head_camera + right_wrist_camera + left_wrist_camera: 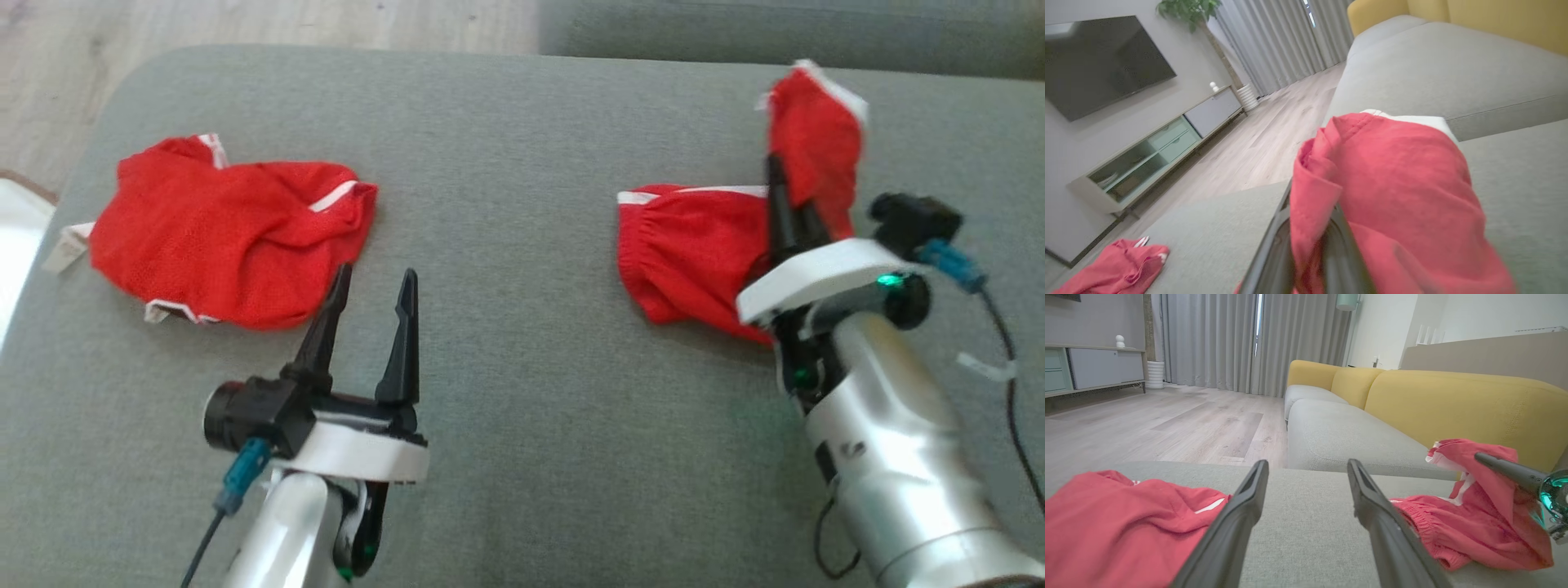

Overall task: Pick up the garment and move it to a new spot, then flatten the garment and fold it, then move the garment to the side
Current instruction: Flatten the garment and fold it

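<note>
Grey sofa seat [522, 147] seen from above, with two red mesh garments lying well apart on it. At the right, the red garment [694, 245] with white trim, pinched in the right tool [780, 175] — dark fingers closed together on a fold, one end lifted off the seat, the gathered waistband end resting on it. At the left, a second red garment [229, 237], crumpled and untouched, just beyond the left tool [375, 273], its fingers spread wide, holding nothing, low over bare seat. Judged as the pick-up-and-move step, nearly finished. To do it well: raise high enough to clear the trailing waistband before travelling, or expect drag and bunching across the fabric seat. Keep the pinch firm — thin mesh likely to slip from so narrow a grip. Carry toward the open stretch between the two garments, stopping well short of the second one to avoid tangling them. Lower slowly, trailing end first, laying the cloth out rather than dropping it in a heap, for easier flattening afterwards. Bring in the left tool only after set-down, to take an opposite edge.
</note>
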